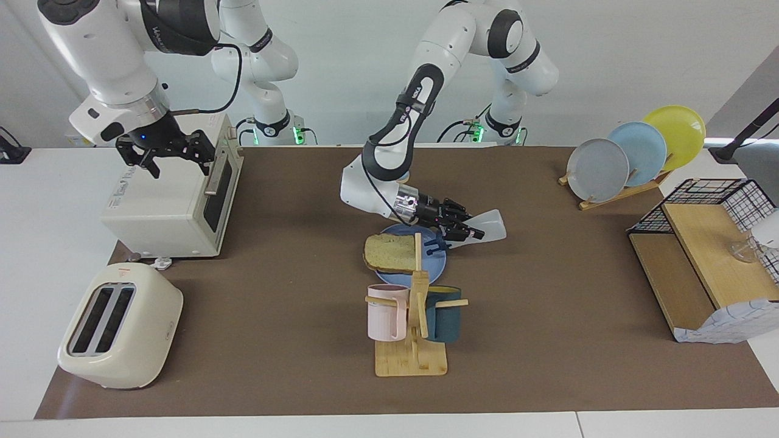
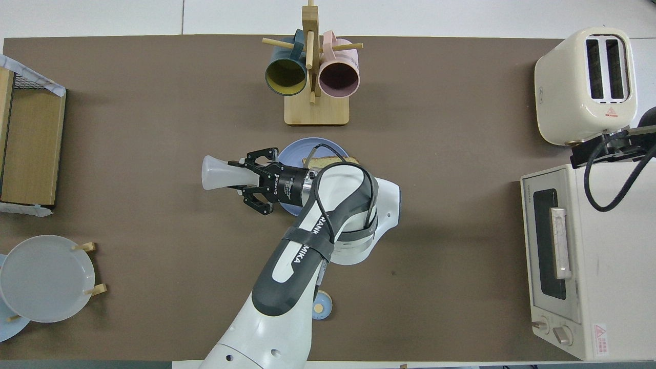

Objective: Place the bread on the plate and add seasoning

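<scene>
Brown matting covers the bench [image 1: 548, 377]. At frame centre sits the plate [image 1: 436, 267], the bread [image 1: 391, 252] on it. Over its edge the left gripper [image 1: 467, 230] pinches the seasoning [image 1: 490, 225], tipped sideways — cap toward the plate. Upper left, the right gripper [image 1: 165, 159] waits, spread, over the oven [image 1: 164, 207].
</scene>
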